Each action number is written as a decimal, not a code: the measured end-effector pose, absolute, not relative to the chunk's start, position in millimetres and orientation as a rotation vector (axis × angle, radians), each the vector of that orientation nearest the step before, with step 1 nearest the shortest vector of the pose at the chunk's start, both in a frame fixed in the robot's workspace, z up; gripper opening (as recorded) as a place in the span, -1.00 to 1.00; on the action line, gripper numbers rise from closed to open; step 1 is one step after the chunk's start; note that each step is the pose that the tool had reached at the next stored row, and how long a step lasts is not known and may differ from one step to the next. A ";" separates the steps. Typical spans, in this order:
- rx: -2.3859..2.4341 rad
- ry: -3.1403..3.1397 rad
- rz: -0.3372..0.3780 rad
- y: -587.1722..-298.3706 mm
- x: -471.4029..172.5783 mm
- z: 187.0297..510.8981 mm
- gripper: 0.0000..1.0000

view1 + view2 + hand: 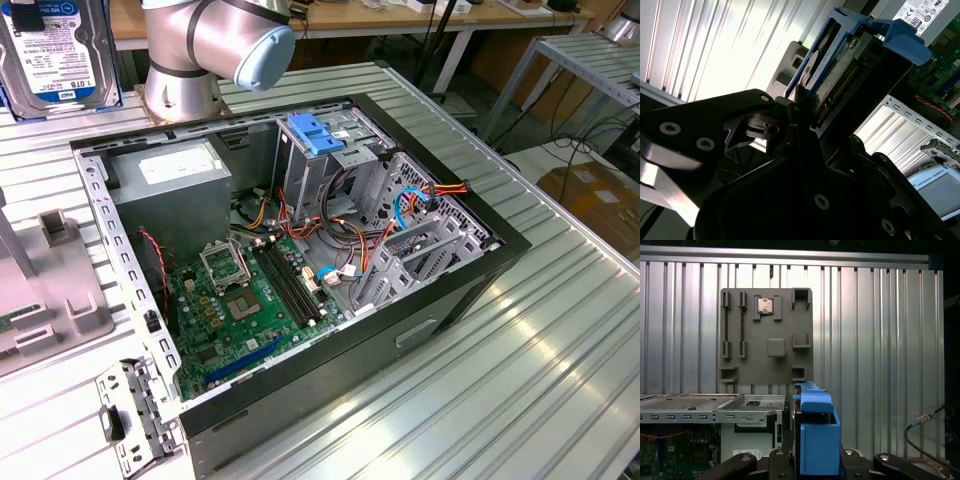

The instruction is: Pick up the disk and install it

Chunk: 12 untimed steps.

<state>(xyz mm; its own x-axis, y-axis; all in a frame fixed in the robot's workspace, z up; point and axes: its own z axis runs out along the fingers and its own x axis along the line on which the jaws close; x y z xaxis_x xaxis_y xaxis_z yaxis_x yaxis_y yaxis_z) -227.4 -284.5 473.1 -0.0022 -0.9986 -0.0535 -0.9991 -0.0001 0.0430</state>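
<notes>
The disk (50, 50), a silver drive with a white-and-blue label and blue side rails, hangs in the air at the exterior view's far upper left. In both wrist views my gripper (805, 107) is shut on the disk (840, 65), with its black fingers clamping the two flat faces. The disk's blue rail (816, 435) stands edge-on between the fingers of the gripper (816, 462). It is raised above the table near the edge of the open computer case (300, 260).
Inside the case are an upright grey drive cage with a blue latch (315, 135), a grey power supply box (170, 180), a green motherboard (240, 300) and loose cables. A grey fixture plate (767, 335) lies on the ribbed metal table beside the case.
</notes>
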 end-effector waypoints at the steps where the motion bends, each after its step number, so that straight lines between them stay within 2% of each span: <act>1: -2.214 2.216 0.107 -284.5 -226.3 473.2 -0.28; 12: -2.214 2.216 0.107 -284.5 -212.3 473.1 -0.28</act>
